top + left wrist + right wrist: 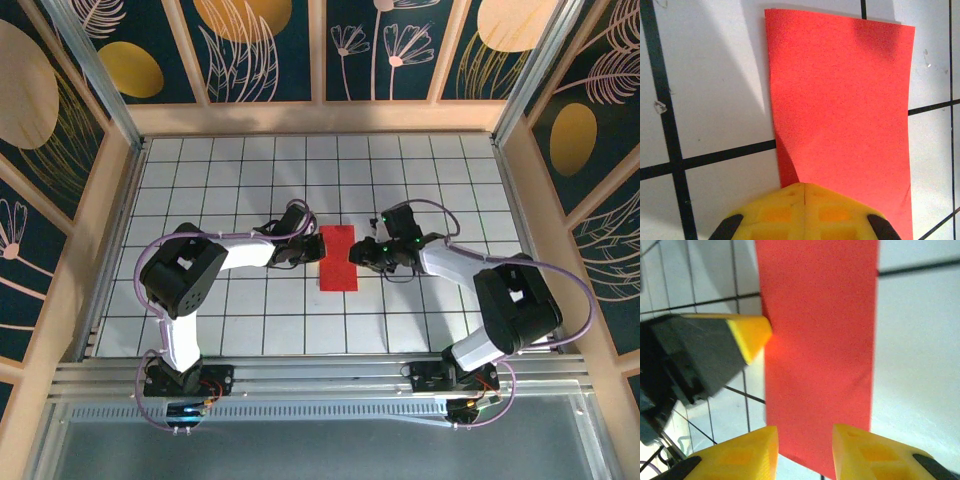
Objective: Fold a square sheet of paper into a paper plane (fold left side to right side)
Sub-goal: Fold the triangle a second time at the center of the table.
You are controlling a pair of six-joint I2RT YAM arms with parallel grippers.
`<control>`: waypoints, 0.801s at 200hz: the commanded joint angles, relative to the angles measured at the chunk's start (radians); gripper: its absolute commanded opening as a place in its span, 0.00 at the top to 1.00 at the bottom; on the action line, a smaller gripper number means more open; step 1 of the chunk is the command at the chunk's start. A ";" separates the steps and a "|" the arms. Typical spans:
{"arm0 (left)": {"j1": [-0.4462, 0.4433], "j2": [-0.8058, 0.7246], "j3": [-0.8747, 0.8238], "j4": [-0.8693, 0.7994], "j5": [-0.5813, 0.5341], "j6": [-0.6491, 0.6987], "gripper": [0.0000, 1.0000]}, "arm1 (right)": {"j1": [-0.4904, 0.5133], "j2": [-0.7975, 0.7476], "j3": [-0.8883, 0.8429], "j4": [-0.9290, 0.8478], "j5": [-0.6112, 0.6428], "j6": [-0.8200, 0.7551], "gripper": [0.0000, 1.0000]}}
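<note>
**One fold looks done, and the crease comes next**

We see the thin, bright red sheet of paper [338, 257] lying flat in the middle of the white desk [250, 320] with its black lines. It is not a square now. It is a tall, narrow shape, so we think the left side is already folded over onto the right side.

The left pincer [802, 195] is closed, with its yellow tips [770, 215] pushed together. It touches the left edge of the paper, where we think the crease is. The right pincer [804, 452] sits at the right edge. Its two yellow fingers [870, 452] stand apart and hold nothing, and the paper's edge lies under the gap.

We guess the next job is to press the crease flat. The paper is thin and the desk looks smooth, so it could slide. One pincer should hold it down while the other rubs gently.

Around the desk stand dark blue walls [260, 50] with gold shapes and pale leaf drawings, set in light wooden frames.
</note>
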 commanded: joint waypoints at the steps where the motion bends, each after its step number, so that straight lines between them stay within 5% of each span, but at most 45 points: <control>1: 0.003 0.023 -0.027 -0.071 -0.017 0.003 1.00 | -0.001 -0.013 -0.063 -0.064 -0.029 -0.008 0.63; 88: 0.003 -0.038 -0.035 -0.017 0.030 -0.003 1.00 | 0.025 -0.030 -0.116 -0.037 -0.029 0.032 0.58; 160: 0.003 -0.155 -0.035 -0.058 0.040 0.008 0.99 | 0.036 0.009 -0.112 0.001 -0.043 0.038 0.65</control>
